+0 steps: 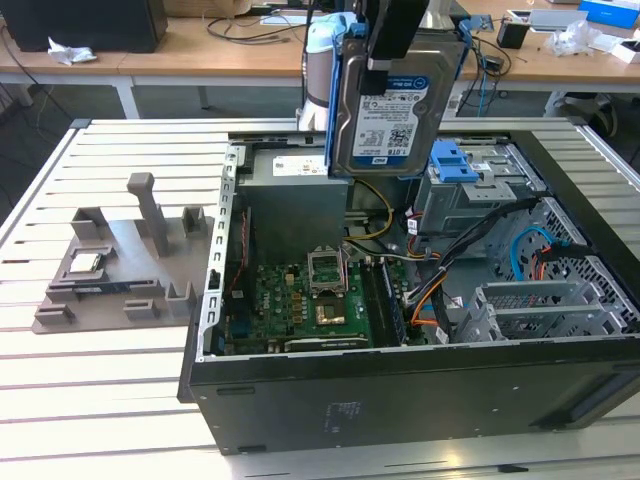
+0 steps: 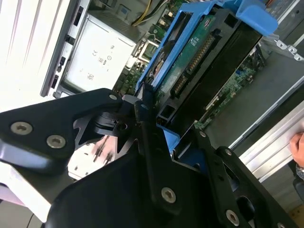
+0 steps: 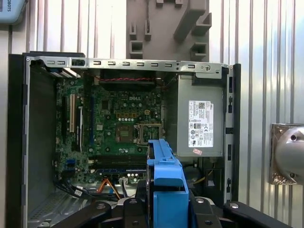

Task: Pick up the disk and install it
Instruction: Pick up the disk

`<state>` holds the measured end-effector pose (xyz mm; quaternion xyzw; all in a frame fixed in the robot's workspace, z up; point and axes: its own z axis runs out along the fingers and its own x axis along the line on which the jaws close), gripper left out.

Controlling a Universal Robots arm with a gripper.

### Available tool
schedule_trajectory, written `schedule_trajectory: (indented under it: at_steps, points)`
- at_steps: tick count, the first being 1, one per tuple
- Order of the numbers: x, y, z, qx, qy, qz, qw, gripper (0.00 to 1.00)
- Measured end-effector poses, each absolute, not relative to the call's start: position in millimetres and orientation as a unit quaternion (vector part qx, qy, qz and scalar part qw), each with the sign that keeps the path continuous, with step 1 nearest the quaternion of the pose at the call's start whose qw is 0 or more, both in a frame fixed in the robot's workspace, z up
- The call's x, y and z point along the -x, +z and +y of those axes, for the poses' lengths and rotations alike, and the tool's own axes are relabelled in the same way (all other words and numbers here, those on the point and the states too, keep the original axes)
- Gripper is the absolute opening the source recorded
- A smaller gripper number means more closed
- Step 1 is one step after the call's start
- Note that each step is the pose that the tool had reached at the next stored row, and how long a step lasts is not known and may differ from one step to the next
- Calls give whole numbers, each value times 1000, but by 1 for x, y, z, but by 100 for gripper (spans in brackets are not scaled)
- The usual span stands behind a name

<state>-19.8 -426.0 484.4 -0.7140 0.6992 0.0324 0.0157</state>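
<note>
The disk [image 1: 392, 100] hangs upright in the air over the back of the open computer case [image 1: 420, 390], its white-and-blue label facing the exterior view and its blue bracket [image 1: 337, 95] framing the edges. My gripper [image 1: 385, 58] comes down from above and is shut on the disk's upper part. In the second wrist view the black fingers [image 2: 142, 118] clamp the blue-framed disk [image 2: 190, 57], whose green circuit board shows. In the first wrist view the disk's blue bracket edge [image 3: 164, 175] stands between the fingers of my gripper [image 3: 164, 211], above the motherboard.
Inside the case lie the green motherboard [image 1: 300, 300], a grey power-supply box [image 1: 290, 200] with a white sticker [image 3: 199, 124], a blue-trimmed drive bay [image 1: 455, 165] and loose cables [image 1: 440, 290]. A grey fixture [image 1: 110, 265] holding a small chip sits at the exterior view's left. A hand [image 2: 298, 142] shows beside the case.
</note>
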Motion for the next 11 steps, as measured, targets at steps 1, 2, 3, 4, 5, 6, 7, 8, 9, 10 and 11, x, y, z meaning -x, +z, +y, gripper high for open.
schedule_trajectory:
  at_steps: [1,2,3,4,5,6,7,8,9,10,11]
  points:
    - [20,484,-428,714,32,699,16,37]
    - [20,484,-430,714,32,699,16,37]
    - [20,484,-432,714,32,699,16,37]
    - [20,484,-436,714,32,699,16,37]
    - [20,484,-438,714,32,699,16,37]
    - [20,484,-441,714,32,699,16,37]
    - [20,483,-442,714,32,699,16,37]
    - [20,483,-444,714,32,699,16,37]
    - [20,483,-445,714,32,699,16,37]
    - [20,483,-447,714,32,699,16,37]
    - [20,483,-449,714,32,699,16,37]
